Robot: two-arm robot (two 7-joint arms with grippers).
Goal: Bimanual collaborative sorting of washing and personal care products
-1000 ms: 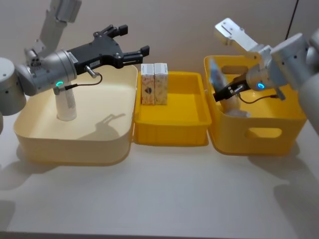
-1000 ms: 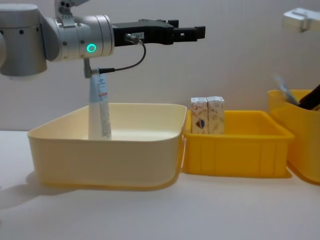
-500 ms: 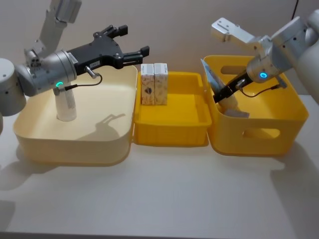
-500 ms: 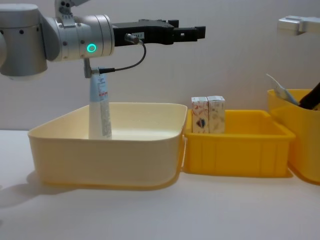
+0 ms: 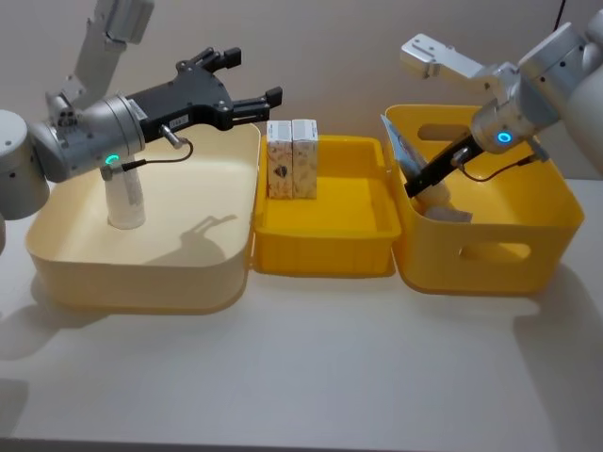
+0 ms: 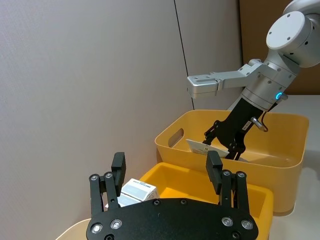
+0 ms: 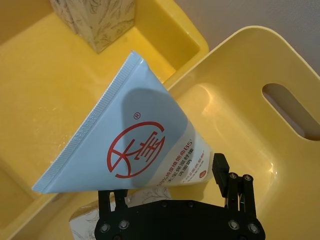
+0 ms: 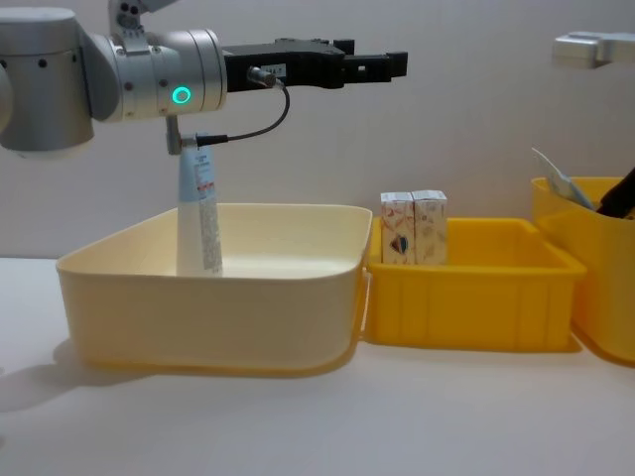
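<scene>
surface (image 5: 311,377) holds three bins in a row: cream bin (image 5: 141,282) on the robot's left, low yellow tray (image 5: 325,254) in the middle, deep yellow bin (image 5: 490,264) on the right.

left claw (image 5: 252,83) hangs above the far rim of the cream bin, reaching toward the tray; fingers spread, nothing between them. one pale-blue tube (image 8: 198,213) stands upright inside the cream bin, near its left side, apart from the claw.

two white cartons (image 5: 291,158) stand side by side, touching, at the tray's far wall.

right claw (image 5: 419,184) is down inside the deep yellow bin at its left wall, open at the tube with the red logo (image 7: 137,150). the tube is tilted, its flat crimped end poking above the bin rim toward the tray. something pale lies on the bin floor under it; cannot tell what.

progress, as judged: one tube already sorted into the cream bin, cartons grouped in the tray. the logo tube is not yet gripped or clear of the deep bin. left claw looks posed to receive it. remaining: grip, lift, pass or carry, place with the other tube, then check the pale item.
</scene>
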